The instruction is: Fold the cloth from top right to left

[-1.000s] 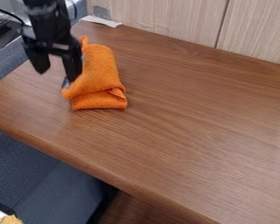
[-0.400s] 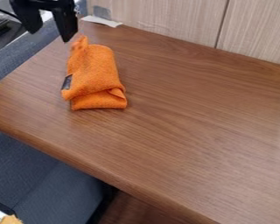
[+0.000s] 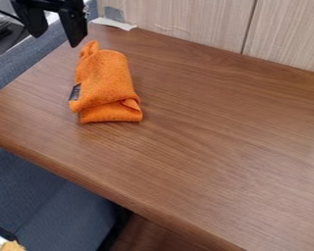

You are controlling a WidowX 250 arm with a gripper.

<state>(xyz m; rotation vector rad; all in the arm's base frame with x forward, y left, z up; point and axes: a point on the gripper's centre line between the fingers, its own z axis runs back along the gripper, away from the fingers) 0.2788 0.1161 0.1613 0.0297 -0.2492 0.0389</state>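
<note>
On the brown table (image 3: 212, 127), your orange cloth (image 3: 107, 81) sits folded at the left. Your gripper (image 3: 57, 41) is wide open and empty; touching the cloth again might pull its fold loose, I think.

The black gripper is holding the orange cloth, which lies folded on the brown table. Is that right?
Not quite: the camera view shows the gripper open with nothing between its fingers, up by the cloth's far end. The orange cloth does lie folded on the brown table.
</note>
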